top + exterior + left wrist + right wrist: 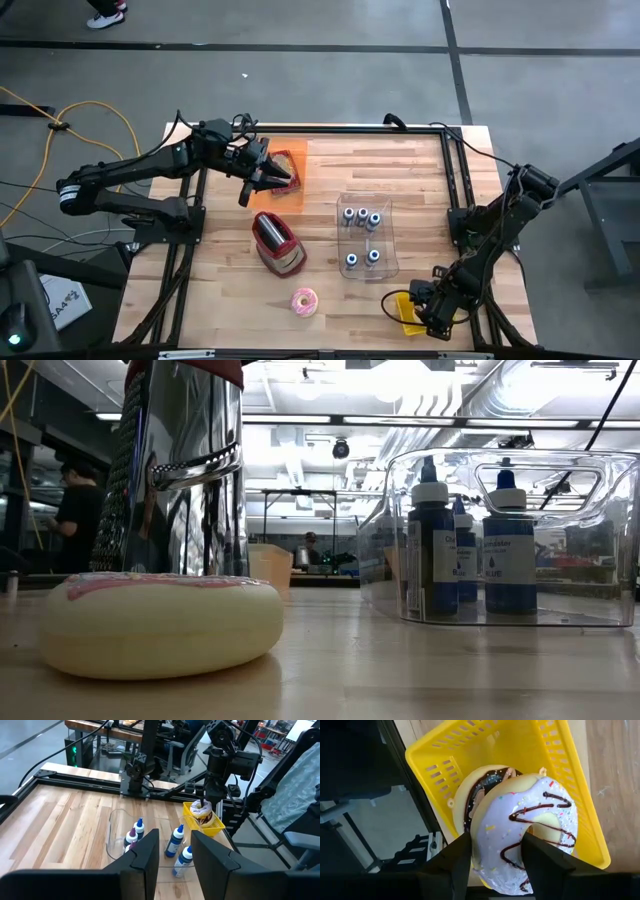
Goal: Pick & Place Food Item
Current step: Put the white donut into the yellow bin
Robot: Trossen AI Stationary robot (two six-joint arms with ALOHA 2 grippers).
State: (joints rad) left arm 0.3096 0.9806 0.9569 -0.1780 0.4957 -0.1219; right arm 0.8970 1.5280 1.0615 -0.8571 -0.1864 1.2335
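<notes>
Doughnut (530, 830) between right fingers (542, 860), over yellow basket (445, 750).

Off-task items on the wooden worktop (420, 180)

A chrome grater with red trim (278, 243) is seen near the middle — a clear bin (367, 238) of blue dropper bottles (433, 548) is set beside it; a person (76, 520) is visible beyond.

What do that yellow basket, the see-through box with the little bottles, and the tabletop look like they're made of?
The yellow basket looks like molded plastic: glossy, with rows of even slots in its walls. The see-through box seems to be clear hard plastic, glassy, with bright reflections along its rounded rim. The tabletop appears to be wood, pale planks with visible grain and seams, a smooth finish, framed by dark metal-looking rails.
</notes>
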